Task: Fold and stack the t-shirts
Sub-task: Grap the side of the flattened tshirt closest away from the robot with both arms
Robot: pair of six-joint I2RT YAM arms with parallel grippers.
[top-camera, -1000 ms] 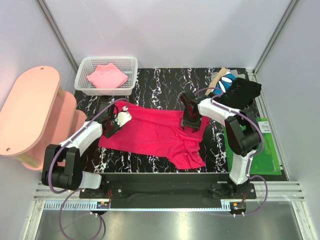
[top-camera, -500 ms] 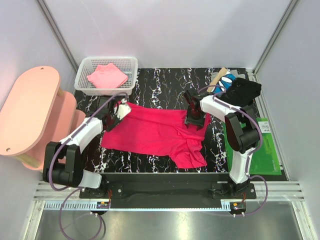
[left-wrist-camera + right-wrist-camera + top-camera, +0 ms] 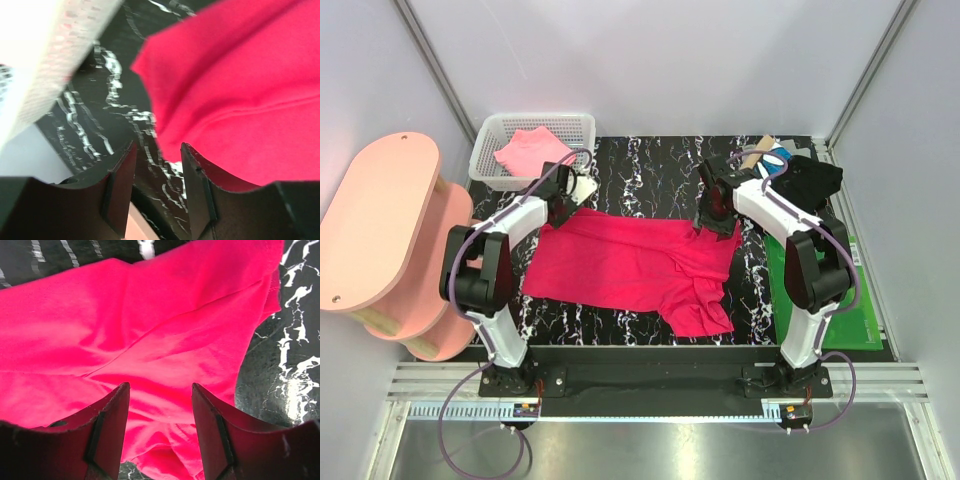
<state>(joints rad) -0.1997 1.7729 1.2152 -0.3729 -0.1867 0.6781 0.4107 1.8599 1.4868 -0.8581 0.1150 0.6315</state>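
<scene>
Two grippers are waiting at the far corners of a red shirt [image 3: 620, 262].
The shirt is lying partly folded on the black marbled table [image 3: 640, 165]. The left gripper [image 3: 157, 150] and right gripper [image 3: 160, 387] are both standing with fingers apart, clamping nothing.

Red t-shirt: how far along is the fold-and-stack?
Done: pink shirt lies folded in the basket; black shirt sits by a blue one, far right. In hand: red t-shirt partly folded on the table, left gripper and right gripper open at its far corners, gripping nothing. Left: finish folding it, stack it.
</scene>
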